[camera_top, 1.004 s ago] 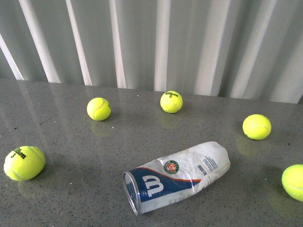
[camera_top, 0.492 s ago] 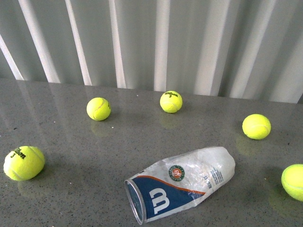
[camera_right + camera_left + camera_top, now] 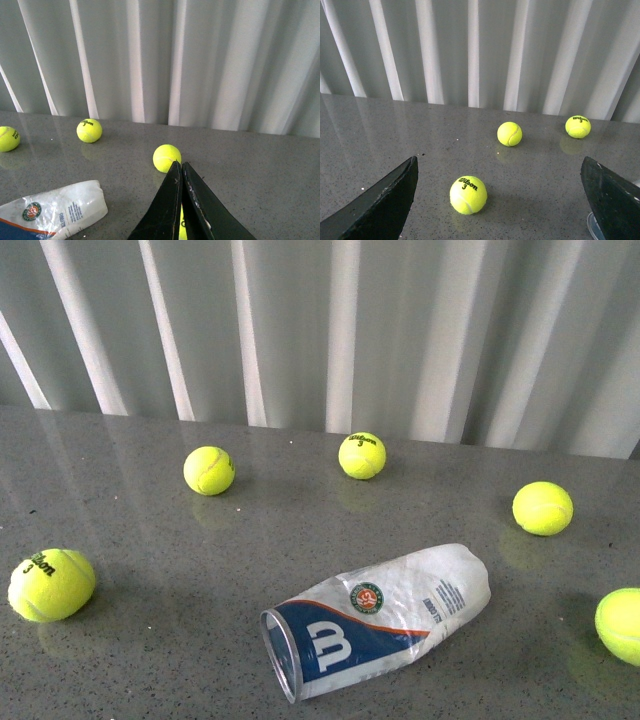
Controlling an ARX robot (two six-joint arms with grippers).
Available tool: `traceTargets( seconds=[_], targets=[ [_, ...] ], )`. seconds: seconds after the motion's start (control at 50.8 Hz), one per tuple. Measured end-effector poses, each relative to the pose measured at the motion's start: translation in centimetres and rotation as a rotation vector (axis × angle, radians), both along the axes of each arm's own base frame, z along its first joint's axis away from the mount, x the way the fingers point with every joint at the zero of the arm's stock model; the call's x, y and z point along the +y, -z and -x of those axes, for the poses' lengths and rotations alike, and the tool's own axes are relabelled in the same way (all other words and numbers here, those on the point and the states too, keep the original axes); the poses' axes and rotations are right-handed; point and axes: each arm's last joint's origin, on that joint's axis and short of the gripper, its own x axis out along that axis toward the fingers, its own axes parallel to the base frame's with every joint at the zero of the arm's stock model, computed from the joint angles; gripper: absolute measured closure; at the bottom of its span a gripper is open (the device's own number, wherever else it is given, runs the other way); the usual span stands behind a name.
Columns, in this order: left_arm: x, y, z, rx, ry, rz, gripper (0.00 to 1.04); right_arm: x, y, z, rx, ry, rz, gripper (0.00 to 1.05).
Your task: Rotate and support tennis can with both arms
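Currently tennis can (image 3: 375,620) lies sideways on tbl (image 3: 150,530).

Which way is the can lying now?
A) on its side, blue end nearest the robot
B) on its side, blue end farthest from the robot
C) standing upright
A: in the front view the can lies on its side on the table, blue end nearest.
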Motion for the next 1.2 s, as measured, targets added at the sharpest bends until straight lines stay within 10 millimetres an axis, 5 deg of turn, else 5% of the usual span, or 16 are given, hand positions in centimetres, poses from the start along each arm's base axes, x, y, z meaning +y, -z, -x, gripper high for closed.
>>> traceTargets(
  seconds=[0.512, 0.867, 0.906, 0.945, 1.024, 1.083, 1.142, 1.201],
  targets=[
    [0.0, 0.0, 0.0, -0.001, 0.0, 0.0, 0.07, 0.0, 0.3, 1.4, 0.006, -0.001, 0.0, 1.0],
    [0.0, 0.0, 0.0, -0.001, 0.0, 0.0, 0.07, 0.0, 0.3, 1.4, 0.006, -0.001, -0.002, 0.44],
    [0.0, 0.1, -0.1, 0.107, 0.02, 0.031, 0.07, 0.0, 0.3, 1.4, 0.006, -0.001, -0.002, 0.33],
    [-0.1, -0.4, -0.9, 0.265, 0.03, 0.067, 0.07, 0.0, 0.3, 1.4, 0.006, 0.0, -0.002, 0.24],
    [-0.5, -4.4, -5.5, 0.348, 0.071, 0.131, 0.07, 0.0, 0.3, 1.4, 0.006, -0.001, -0.002, 0.06],
    [-1.1, -6.0, -8.6, 0.387, 0.111, 0.185, 0.07, 0.0, 0.3, 1.4, 0.006, -0.001, -0.002, 0.07],
    [-2.5, -5.5, -12.2, 0.517, 0.18, 0.297, 0.07, 0.0, 0.3, 1.4, 0.006, 0.0, -0.003, 0.07],
    [-3.8, -3.6, -13.4, 0.635, 0.218, 0.374, 0.07, 0.0, 0.3, 1.4, 0.006, -0.001, -0.003, 0.07]
  ],
)
